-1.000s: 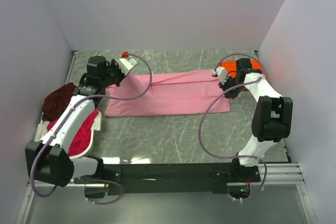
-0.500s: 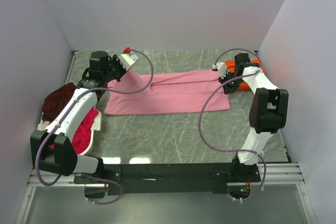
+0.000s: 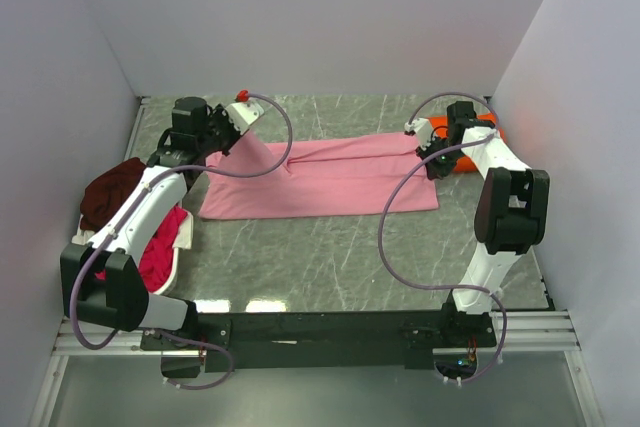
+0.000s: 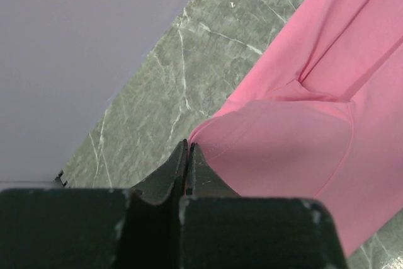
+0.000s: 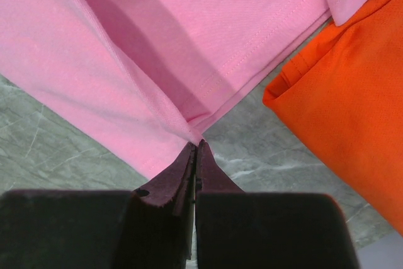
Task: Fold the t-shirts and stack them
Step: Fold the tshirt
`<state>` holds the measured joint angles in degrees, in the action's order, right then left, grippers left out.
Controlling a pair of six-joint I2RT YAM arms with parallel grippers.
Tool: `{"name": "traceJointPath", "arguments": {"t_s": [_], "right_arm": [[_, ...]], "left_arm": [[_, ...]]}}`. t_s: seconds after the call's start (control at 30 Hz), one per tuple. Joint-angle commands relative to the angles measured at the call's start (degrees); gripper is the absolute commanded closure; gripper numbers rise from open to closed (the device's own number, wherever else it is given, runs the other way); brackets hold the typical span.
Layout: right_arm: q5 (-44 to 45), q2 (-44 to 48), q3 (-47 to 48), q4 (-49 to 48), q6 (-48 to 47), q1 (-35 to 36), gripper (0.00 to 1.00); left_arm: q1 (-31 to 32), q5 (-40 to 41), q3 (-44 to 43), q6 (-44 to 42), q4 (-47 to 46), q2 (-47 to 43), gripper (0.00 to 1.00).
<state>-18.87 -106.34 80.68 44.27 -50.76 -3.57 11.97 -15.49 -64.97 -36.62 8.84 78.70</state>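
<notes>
Left claw (image 4: 189, 146) and right claw (image 5: 196, 146) both clamp tight on the pink t-shirt (image 3: 330, 182) on the worktop (image 3: 330, 257); the white bin (image 3: 185, 231) holds a magenta-red t-shirt (image 3: 158, 255) and maroon t-shirt (image 3: 108, 192).

Overhead view faces down; wrist views (close) share the pink t-shirt (image 3: 330, 182).

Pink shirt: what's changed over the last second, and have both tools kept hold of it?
In the first half-second both arms swung toward the far wall. The left tool carried its pinched corner of the pink shirt slightly back, and the right tool hardly shifted. Nothing was let go: both tools are shut on the pink cloth. The orange shirt and the shirt pile at left stayed put.
</notes>
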Motion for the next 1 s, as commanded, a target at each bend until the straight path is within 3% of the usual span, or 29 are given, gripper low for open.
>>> {"name": "traceJointPath", "arguments": {"t_s": [0.0,0.37,0.5,0.6,0.77,0.97], "right_arm": [[0.24,-0.79,2.63,0.03,0.66,-0.12,1.0],[0.85,-1.32,3.16,-0.15,1.46,0.58,1.0],[-0.81,0.6,4.04,1.87,1.02,1.55,0.63],[-2.57,2.45,5.44,3.62,1.1,3.3,0.54],[-9.92,2.9,10.88,7.92,2.07,9.45,0.51],[-25.41,-7.01,25.53,13.9,6.53,22.54,0.49]], "left_arm": [[-0.28,1.24,-0.17,0.23,-1.99,-1.79,0.99],[-1.24,2.66,1.69,1.9,-2.07,-2.93,1.0],[-1.24,0.37,2.83,1.9,-1.29,-4.16,1.0],[-1.24,-1.21,4.23,2.34,-0.41,-5.48,1.0],[-1.16,-3.4,6.87,4.88,0.91,-9.34,0.99],[-1.16,-8.59,13.45,9.54,1.97,-15.57,0.99]]}}
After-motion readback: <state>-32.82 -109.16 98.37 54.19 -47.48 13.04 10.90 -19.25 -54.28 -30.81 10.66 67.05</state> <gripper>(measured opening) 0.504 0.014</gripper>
